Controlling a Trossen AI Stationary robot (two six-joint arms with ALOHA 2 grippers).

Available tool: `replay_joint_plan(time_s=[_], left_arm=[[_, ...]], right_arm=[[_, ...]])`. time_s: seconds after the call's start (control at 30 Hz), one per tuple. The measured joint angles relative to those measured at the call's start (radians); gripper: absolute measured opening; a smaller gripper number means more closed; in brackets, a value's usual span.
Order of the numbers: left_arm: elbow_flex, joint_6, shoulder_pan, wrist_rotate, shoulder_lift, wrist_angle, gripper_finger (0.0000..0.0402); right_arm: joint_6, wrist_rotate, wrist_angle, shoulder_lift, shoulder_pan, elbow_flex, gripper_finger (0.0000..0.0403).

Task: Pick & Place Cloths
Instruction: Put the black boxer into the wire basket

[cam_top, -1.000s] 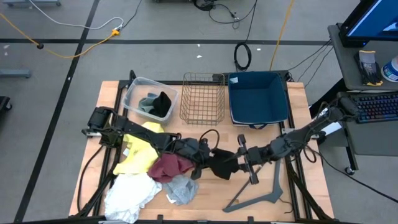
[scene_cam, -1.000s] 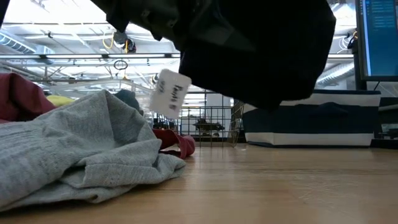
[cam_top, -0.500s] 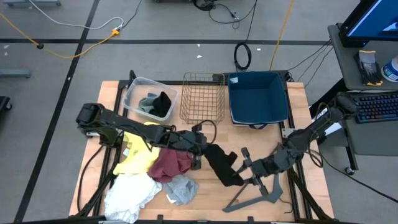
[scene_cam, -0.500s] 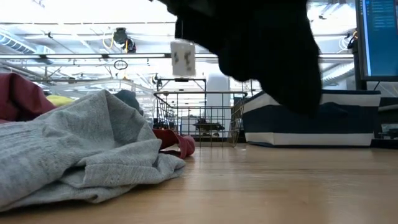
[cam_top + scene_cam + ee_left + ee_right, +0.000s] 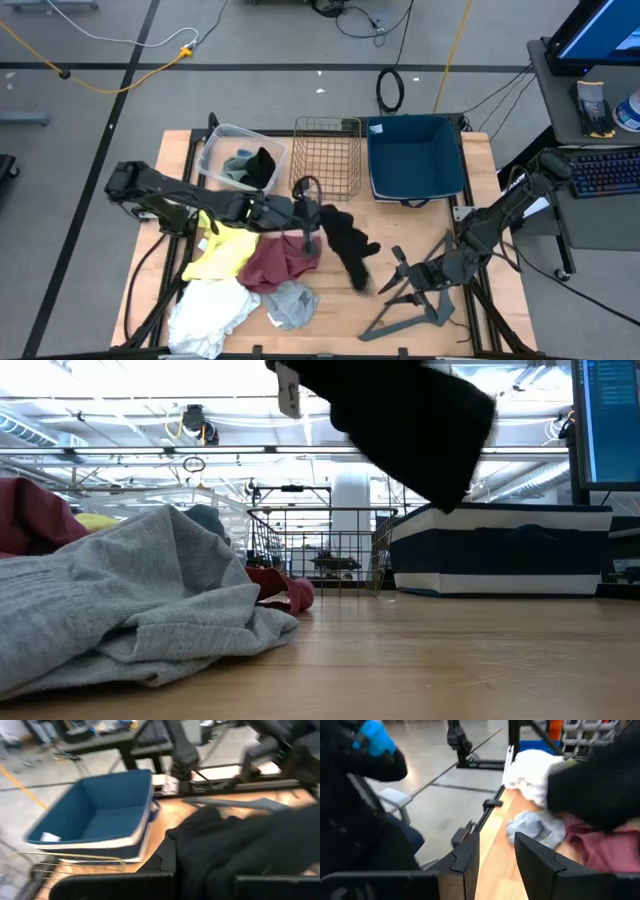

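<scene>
Holding the black cloth (image 5: 345, 240) pinched in my left gripper (image 5: 306, 222) mid-table, right gripper (image 5: 398, 277) empty, half-open at 4 o'clock.

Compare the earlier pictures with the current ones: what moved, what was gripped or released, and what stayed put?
The right tool let go of the black cloth and drew back over the grey hanger bar. The left tool, shut on the cloth, carried it toward the wire basket. The other cloths and bins stayed.
</scene>
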Motion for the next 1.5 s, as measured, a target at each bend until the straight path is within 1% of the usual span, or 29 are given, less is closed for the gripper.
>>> replay_joint_plan(time_s=[0.1,0.17,0.5,0.73,1.1,1.3,1.5], left_arm=[[0.000,0.028,0.006,-0.052,-0.001,0.035,0.0001],[0.000,0.052,0.010,-0.064,0.001,0.059,0.0001],[0.000,0.105,0.081,-0.065,0.001,0.159,0.0000],[-0.001,0.155,0.151,-0.063,0.001,0.226,0.0000],[-0.001,0.192,0.275,-0.067,0.001,0.285,0.0000],[-0.001,0.222,0.346,-0.130,0.001,0.290,0.0000],[-0.001,0.223,0.417,-0.140,0.001,0.276,0.0000]], right_arm=[[0.012,-0.002,-0.015,0.000,0.001,0.000,0.0114],[0.013,-0.001,-0.025,0.000,0.001,0.000,0.0114],[0.013,0.000,-0.043,0.000,0.003,0.000,0.0114],[0.039,0.000,-0.075,0.000,0.004,0.000,0.0114],[0.036,0.001,-0.093,0.000,0.004,-0.001,0.0114],[0.035,0.001,-0.095,0.000,0.004,-0.001,0.0114],[0.035,0.002,-0.083,0.000,0.003,-0.038,0.0114]])
